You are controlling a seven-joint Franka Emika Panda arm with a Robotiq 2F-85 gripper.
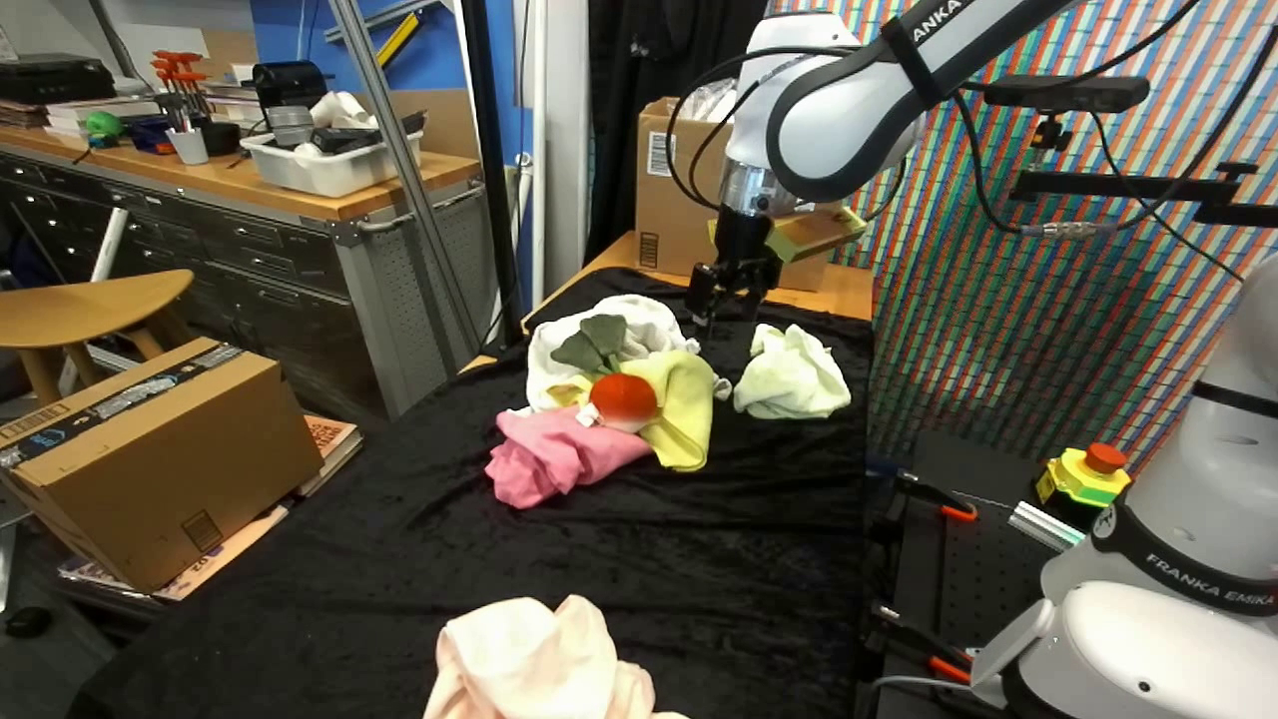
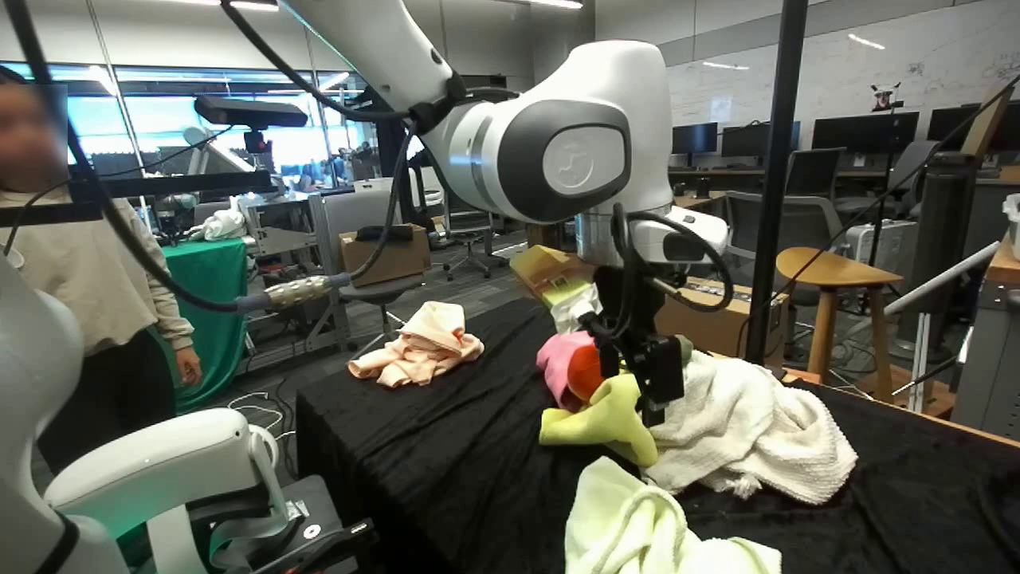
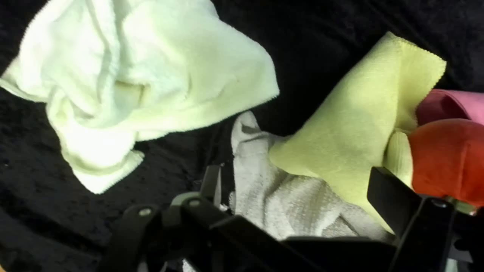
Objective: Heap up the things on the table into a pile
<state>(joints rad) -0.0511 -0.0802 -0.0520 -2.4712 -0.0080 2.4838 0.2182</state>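
Observation:
My gripper (image 1: pixel 727 300) is open and empty; its fingers (image 3: pixel 297 185) stand apart over the white towel (image 3: pixel 261 185) and the edge of the yellow cloth (image 3: pixel 351 124). I cannot tell whether the fingertips touch. The white towel (image 1: pixel 649 325), yellow cloth (image 1: pixel 684 409) and pink cloth (image 1: pixel 554 454) lie heaped together, with a red plush vegetable (image 1: pixel 624 397) with green leaves on top. A pale green cloth (image 1: pixel 792 374) lies crumpled apart from this heap; it also shows in the wrist view (image 3: pixel 151 75). A peach cloth (image 1: pixel 534 659) lies apart, also in an exterior view (image 2: pixel 422 347).
A black cover (image 1: pixel 639 559) lies over the table. A cardboard box (image 1: pixel 664 200) stands at one end of it. A yellowish cardboard piece (image 2: pixel 554 275) is beside my wrist. Another box (image 1: pixel 170 469) stands off the table. A person (image 2: pixel 96 271) stands beyond the robot base.

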